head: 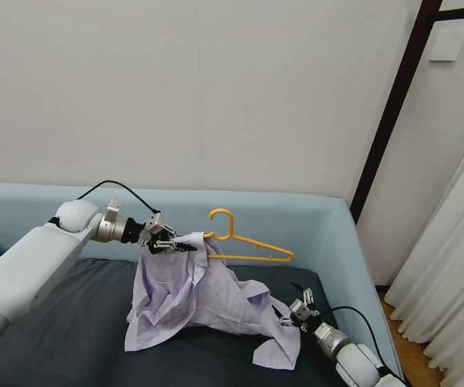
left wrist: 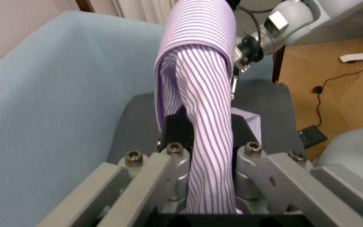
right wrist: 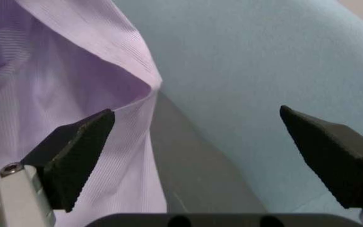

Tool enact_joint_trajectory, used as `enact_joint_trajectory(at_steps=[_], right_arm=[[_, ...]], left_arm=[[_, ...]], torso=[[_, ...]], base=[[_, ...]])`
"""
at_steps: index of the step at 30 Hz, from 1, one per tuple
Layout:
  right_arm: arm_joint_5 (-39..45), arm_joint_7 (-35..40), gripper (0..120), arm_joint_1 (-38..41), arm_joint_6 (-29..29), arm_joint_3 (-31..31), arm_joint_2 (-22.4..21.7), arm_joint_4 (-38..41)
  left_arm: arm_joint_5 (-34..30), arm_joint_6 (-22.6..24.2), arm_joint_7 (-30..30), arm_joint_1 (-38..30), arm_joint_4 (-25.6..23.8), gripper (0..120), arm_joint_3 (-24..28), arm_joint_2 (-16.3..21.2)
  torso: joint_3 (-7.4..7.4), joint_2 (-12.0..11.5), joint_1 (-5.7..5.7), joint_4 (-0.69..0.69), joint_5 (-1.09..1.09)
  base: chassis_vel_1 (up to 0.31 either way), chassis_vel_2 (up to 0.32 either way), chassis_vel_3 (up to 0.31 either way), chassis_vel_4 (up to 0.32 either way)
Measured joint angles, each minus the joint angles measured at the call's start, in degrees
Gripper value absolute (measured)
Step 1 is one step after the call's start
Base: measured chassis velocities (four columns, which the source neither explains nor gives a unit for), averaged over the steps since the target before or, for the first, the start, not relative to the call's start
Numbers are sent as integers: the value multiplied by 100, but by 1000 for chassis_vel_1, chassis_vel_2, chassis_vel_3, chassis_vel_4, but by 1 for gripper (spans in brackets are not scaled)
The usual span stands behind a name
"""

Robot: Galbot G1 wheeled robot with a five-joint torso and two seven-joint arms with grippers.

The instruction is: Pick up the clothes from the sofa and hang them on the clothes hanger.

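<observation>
Left arm (head: 30, 266): it is big and white at the low left of my head view. It reaches out over the dark seat (head: 54, 330) of the sofa (head: 312, 230).
Left hand (head: 167, 242): it is squeezed tight on the shirt (head: 191, 298), right at the shirt's top. It is up in the air above the seat.
Shirt: it is purple with thin stripes. It hangs down from my left hand. Its bottom part lies crumpled on the seat.
Hanger (head: 248, 256): it is yellow and it is up in the air, just beside my left hand. 1 end is tucked into the top of the shirt. The hook and the other end stick out bare toward my right side. I cannot tell if my left hand holds it too.
Right hand (head: 303, 310): it is low down by the shirt's bottom edge, near the right end of the sofa. Its 2 fingers are wide apart. 1 black fingertip (right wrist: 81, 151) is right at the shirt's edge, and the other is in front of the blue sofa side.
Sofa: the back and sides are light blue, and the seat is dark grey.
</observation>
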Motion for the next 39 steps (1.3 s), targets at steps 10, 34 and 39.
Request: enact_joint_trajectory(at_steps=[10, 34, 39], right_arm=[[-236, 68, 100, 182, 152, -69, 376, -355], [-351, -218, 20, 470, 298, -56, 751, -766], [-40, -218, 2, 438, 148, -63, 754, -677]], left_arm=[[14, -25, 8, 124, -55, 7, -163, 11], [31, -98, 6, 168, -9, 7, -173, 3], [31, -109, 4, 169, -9, 7, -173, -10]], torso=[[0, 0, 0, 0, 1], [0, 0, 0, 0, 1], [0, 0, 0, 0, 1]], base=[[0, 0, 0, 0], [0, 0, 0, 0], [0, 0, 0, 0]])
